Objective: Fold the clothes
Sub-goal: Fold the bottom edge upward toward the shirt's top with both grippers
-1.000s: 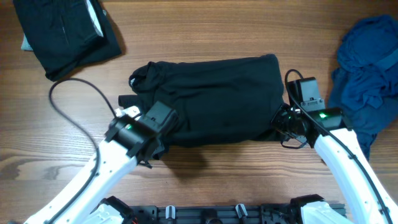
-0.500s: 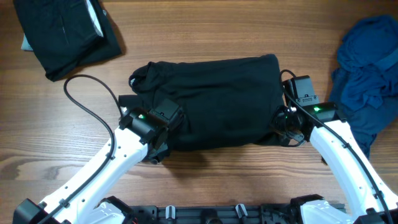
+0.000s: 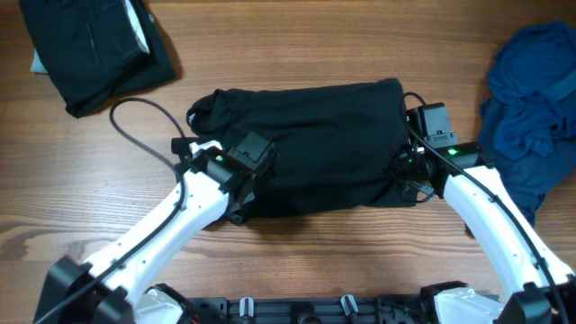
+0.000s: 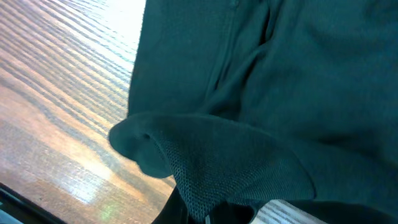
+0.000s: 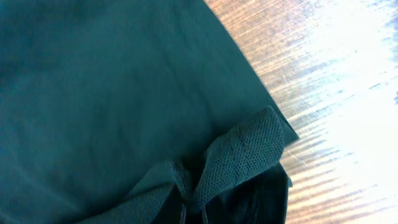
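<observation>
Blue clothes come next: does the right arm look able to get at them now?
Probably not yet. The blue clothes lie close by, only table between, but the right gripper is shut on the black garment edge and must release first.

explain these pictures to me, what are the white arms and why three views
It is a robot with two white arms, each ending in a two-finger gripper, set to fold clothes on a wooden table. The wide picture comes from a camera fixed above the table. The two close-ups come from small cameras on the wrists. In the middle lies a black garment. The left gripper and the right gripper sit at its near corners, and in both close-ups the cloth bunches up to a pinch at the bottom edge, so each seems to hold a corner. A folded dark pile lies at the far left, a blue heap on the right.
</observation>
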Robot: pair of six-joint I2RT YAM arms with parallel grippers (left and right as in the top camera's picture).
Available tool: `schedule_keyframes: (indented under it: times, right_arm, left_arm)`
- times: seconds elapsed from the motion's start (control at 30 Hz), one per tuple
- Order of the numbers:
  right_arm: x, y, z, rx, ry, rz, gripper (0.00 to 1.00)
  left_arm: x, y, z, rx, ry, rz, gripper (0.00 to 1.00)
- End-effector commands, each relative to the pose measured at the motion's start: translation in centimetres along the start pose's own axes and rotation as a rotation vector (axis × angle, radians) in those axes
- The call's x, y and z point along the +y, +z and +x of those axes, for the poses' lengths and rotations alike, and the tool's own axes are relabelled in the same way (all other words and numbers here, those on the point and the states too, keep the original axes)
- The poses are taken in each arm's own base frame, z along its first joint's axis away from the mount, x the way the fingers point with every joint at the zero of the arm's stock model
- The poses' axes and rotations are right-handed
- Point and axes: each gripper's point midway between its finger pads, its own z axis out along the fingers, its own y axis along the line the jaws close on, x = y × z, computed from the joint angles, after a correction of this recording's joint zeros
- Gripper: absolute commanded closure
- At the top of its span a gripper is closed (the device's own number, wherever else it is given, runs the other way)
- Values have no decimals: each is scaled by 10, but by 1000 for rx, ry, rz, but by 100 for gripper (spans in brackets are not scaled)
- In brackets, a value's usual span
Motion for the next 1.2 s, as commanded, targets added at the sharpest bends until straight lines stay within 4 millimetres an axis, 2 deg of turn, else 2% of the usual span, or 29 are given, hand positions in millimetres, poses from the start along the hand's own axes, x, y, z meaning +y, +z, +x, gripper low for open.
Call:
schedule_keyframes:
  times: [0.0, 0.2, 0.4, 0.5, 0.53, 0.57, 0.63, 0.67, 0.7, 0.73, 0.9, 1.0, 1.07, 1.17]
  right_arm:
    - [-3, 12, 0, 5, -7, 30, 96]
    - [0, 18, -3, 1, -6, 28, 96]
    - [3, 18, -9, -21, -6, 20, 92]
    - [3, 21, -10, -23, -5, 23, 72]
    - [3, 22, -9, -20, -6, 26, 64]
    - [3, 23, -9, -19, -6, 27, 55]
    - [2, 24, -9, -15, -8, 30, 36]
    - [2, 24, -9, -15, -8, 30, 24]
    - [2, 24, -9, -18, -7, 31, 17]
    - [2, 23, -9, -18, -7, 32, 14]
    - [1, 21, -8, -13, -7, 31, 9]
    - [1, 15, -5, -7, -8, 25, 9]
    - [0, 12, -3, -3, -9, 23, 9]
    - [0, 12, -1, 8, -10, 17, 8]
  left_arm:
    - [-8, 12, -6, -10, 4, -30, 96]
    - [-16, 27, -8, -14, 11, -55, 96]
    - [-17, 32, -17, -64, 11, -81, 94]
    - [-19, 32, -23, -94, 5, -78, 74]
    - [-19, 32, -24, -101, 2, -76, 60]
    - [-20, 32, -25, -105, 1, -73, 56]
    - [-21, 32, -27, -116, -3, -73, 35]
    - [-20, 32, -28, -123, -4, -77, 25]
    - [-19, 31, -30, -130, -4, -82, 15]
    - [-18, 31, -30, -133, -4, -84, 9]
    - [-14, 24, -33, -137, -9, -85, 7]
    - [-9, 4, -28, -98, -13, -49, 6]
    - [-10, -7, -19, -43, -19, 4, 6]
    - [-21, -21, 6, 94, -26, 127, 5]
